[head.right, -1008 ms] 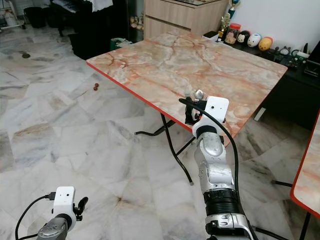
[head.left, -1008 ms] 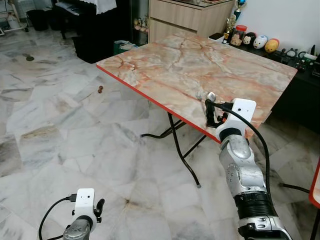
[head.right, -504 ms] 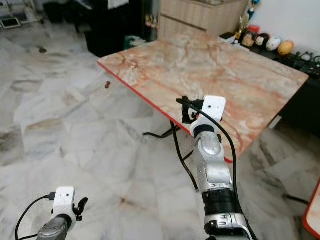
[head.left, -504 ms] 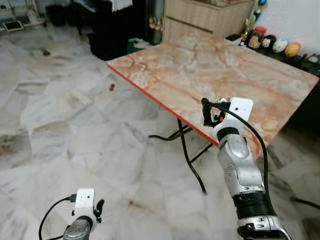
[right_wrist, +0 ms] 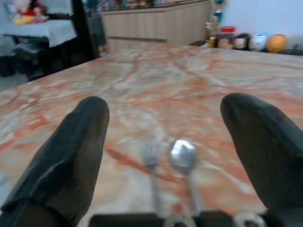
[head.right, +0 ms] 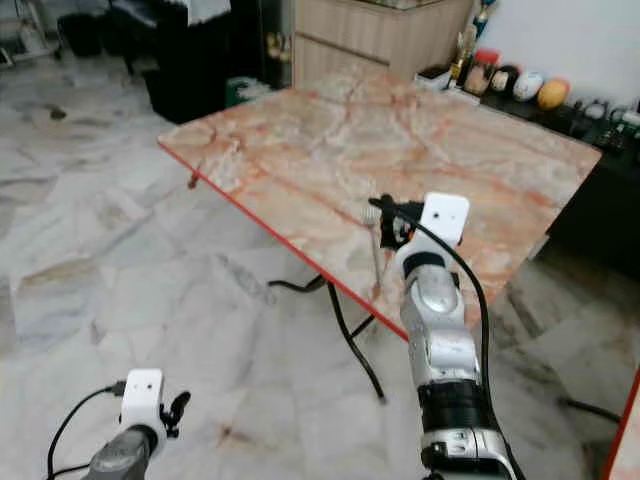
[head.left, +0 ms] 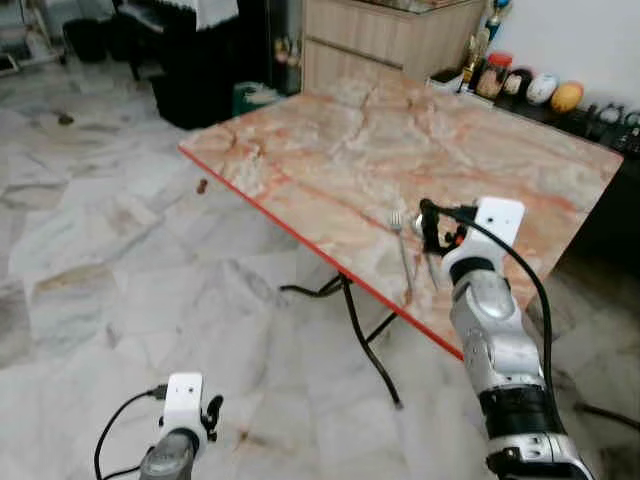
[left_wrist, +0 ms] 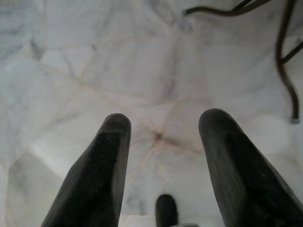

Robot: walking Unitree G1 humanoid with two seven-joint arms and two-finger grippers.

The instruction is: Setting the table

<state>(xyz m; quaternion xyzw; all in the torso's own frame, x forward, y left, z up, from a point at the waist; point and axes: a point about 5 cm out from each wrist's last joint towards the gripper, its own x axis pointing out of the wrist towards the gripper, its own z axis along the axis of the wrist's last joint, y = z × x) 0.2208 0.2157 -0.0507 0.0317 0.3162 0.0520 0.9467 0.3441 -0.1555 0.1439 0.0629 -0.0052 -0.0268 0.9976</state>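
Fork [head.left: 401, 252] and spoon [right_wrist: 182, 156] lie side by side on the marble table [head.left: 330, 140], near its red front edge, long axes running edge to middle (heads pointing away from the robot). Spoon apparently right of the fork; blurred. Right gripper [right_wrist: 165, 165] hovers just above them, fingers spread, grasping nothing. Left gripper [left_wrist: 163, 156] hangs low over the floor, fingers apart.

No legible text, label, brand, number or sign was found in any view. The jars and ornaments on the far sideboard [head.left: 520, 85] were too small and blurred to read, and the marble-patterned bench [head.left: 330, 150] bore no markings.
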